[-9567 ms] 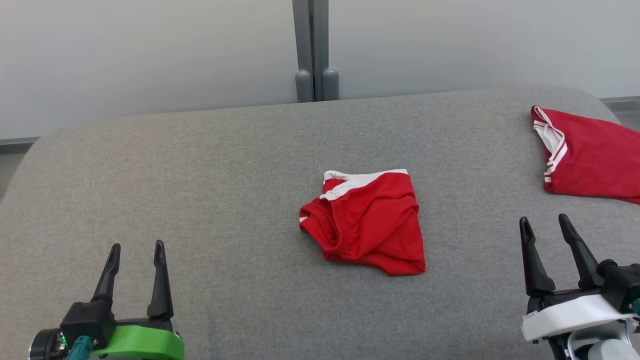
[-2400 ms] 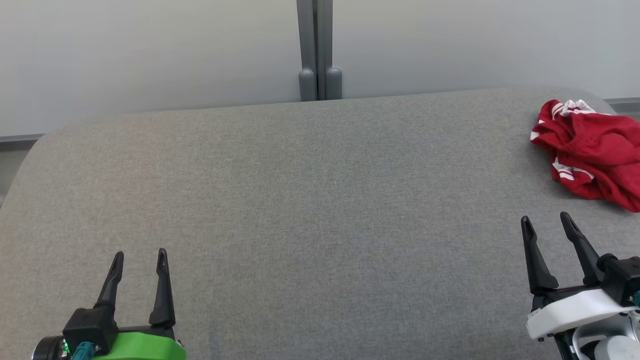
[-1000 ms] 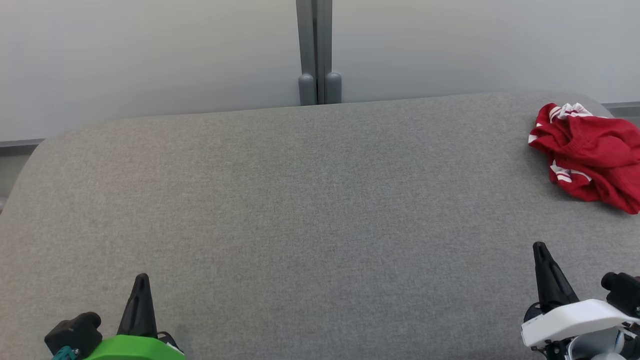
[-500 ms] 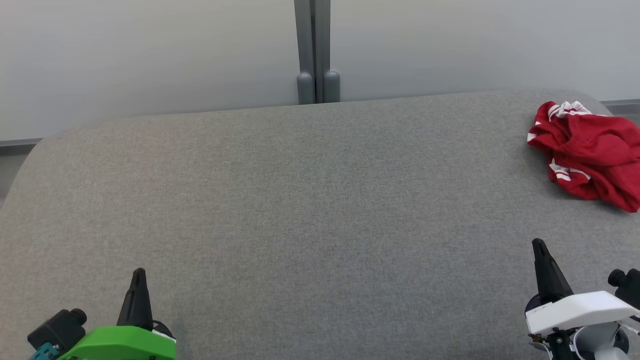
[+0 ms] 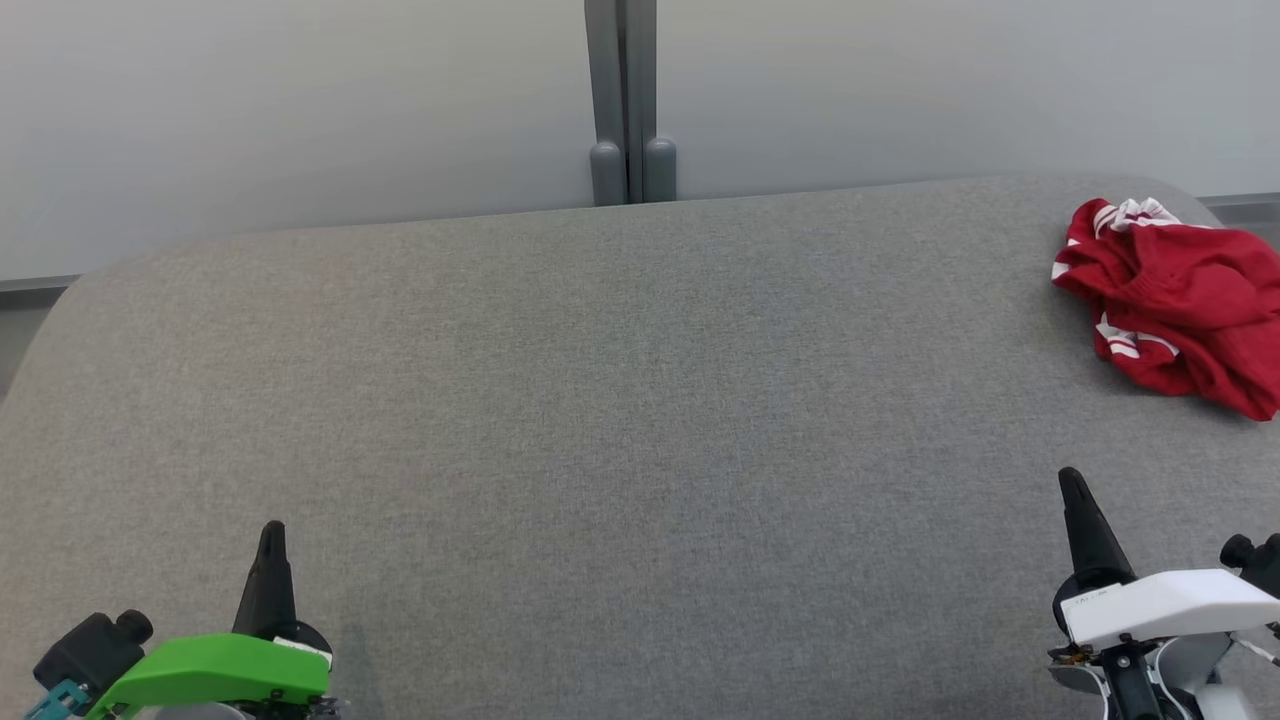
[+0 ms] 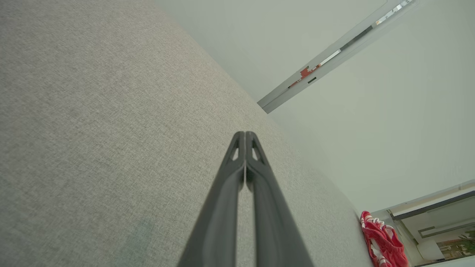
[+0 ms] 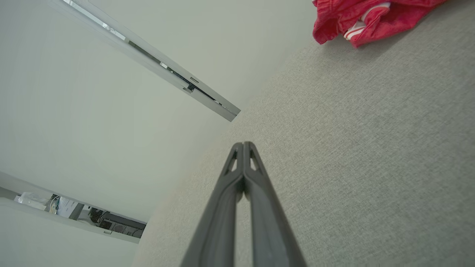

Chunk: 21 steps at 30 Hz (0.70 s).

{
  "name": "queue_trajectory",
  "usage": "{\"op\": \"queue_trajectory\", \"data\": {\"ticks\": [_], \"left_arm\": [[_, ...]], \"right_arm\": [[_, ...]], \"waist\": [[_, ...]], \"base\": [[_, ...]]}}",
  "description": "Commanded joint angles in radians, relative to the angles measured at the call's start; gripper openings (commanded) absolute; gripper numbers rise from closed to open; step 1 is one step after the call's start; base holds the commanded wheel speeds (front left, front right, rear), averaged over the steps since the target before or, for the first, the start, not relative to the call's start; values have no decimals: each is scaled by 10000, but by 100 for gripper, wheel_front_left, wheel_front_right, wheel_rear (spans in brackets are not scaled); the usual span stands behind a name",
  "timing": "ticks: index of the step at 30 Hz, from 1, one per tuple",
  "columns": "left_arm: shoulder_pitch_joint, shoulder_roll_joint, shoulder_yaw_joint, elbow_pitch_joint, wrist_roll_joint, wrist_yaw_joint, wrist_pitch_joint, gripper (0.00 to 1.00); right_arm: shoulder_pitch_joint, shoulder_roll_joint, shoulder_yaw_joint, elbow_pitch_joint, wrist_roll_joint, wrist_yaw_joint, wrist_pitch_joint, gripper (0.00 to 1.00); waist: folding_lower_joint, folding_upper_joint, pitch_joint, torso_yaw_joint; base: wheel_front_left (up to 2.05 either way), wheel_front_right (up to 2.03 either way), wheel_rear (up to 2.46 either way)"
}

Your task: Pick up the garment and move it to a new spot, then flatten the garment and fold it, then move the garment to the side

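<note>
A red garment [image 5: 1175, 305] with white trim lies crumpled at the far right of the grey padded surface [image 5: 600, 400], running past the head view's right edge. It also appears as the garment [image 6: 384, 243] at the lower right of the left wrist view and the garment [image 7: 365, 16] at the top right of the right wrist view. My left gripper [image 5: 271, 535] rests at the lower left, shut and empty, its fingers [image 6: 245, 138] pressed together. My right gripper [image 5: 1072, 485] sits at the lower right, shut and empty, below the garment and apart from it, fingertips [image 7: 243, 146] touching.
A pale wall with a grey vertical post [image 5: 622, 100] stands behind the surface's far edge. The surface's rounded corners fall away at the far left and far right.
Both grippers have turned edge-on and shifted slightly; they have shut. The garment lies where it did. The head view has drifted a little.
</note>
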Motion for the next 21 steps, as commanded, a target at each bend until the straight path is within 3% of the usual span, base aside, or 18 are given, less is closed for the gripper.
{"op": "queue_trajectory", "data": {"ticks": [1,21], "left_arm": [[-289,-10,113,-93,-307,-101,78,0],[-555,-173,444,-3,-2301,-329,631,0]], "right_arm": [[-264,-20,-54,-52,323,-4,66,0],[-535,124,-162,144,2381,-6,540,0]], "waist": [[0,0,4,-4],[0,0,60,-58]], "base": [[0,0,0],[0,0,0]]}}
